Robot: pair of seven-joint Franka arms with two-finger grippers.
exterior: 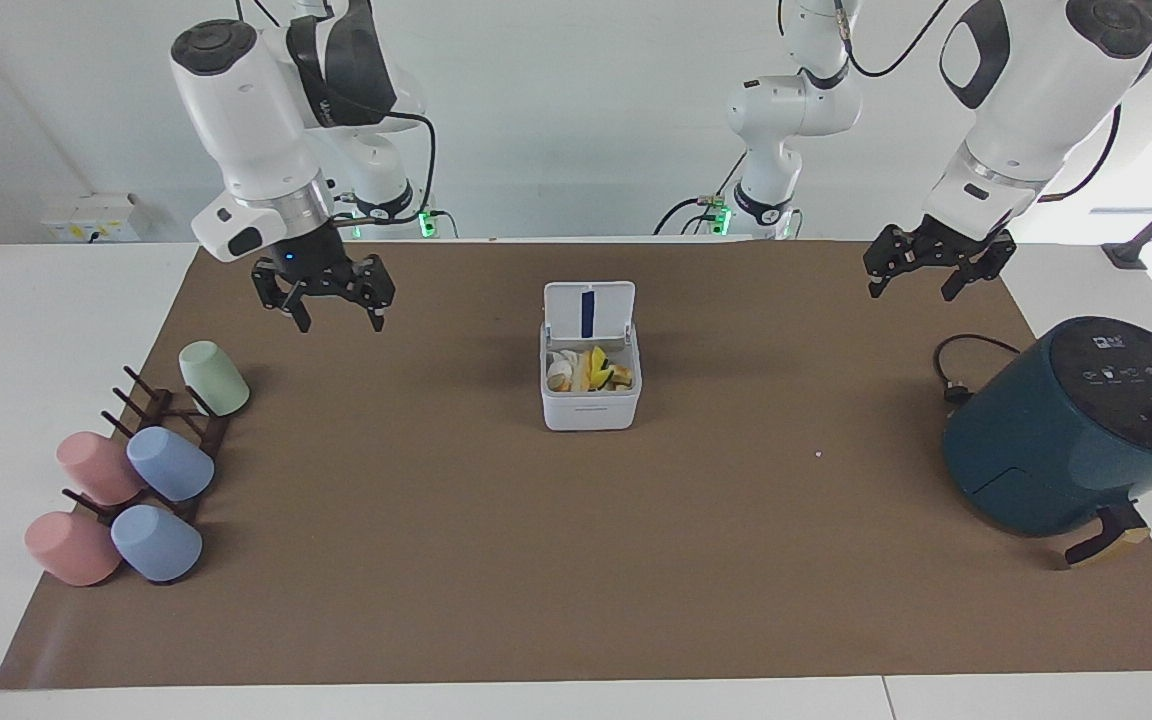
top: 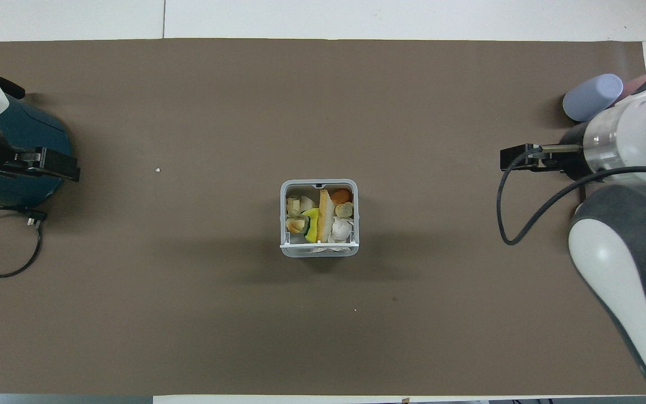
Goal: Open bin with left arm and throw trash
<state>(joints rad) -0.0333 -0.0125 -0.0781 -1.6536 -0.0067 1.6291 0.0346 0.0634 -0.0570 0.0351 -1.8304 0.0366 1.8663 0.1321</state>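
The bin (exterior: 591,410) is a small white box in the middle of the brown mat, and its lid (exterior: 589,310) stands upright with a blue stripe showing. The trash (exterior: 591,372) lies inside the bin (top: 282,219): a bread slice (top: 324,216), a yellow fruit piece (top: 312,221), a white tissue (top: 341,229) and other scraps. My right gripper (exterior: 338,320) hangs open and empty above the mat, between the bin and the cup rack. My left gripper (exterior: 914,293) hangs open and empty over the mat's edge at the left arm's end, where that arm waits.
A dark teal air fryer (exterior: 1076,430) with a black cable (exterior: 956,370) stands at the left arm's end. A dark rack with several pastel cups (exterior: 136,470) lies at the right arm's end. A tiny white crumb (exterior: 819,455) lies on the mat.
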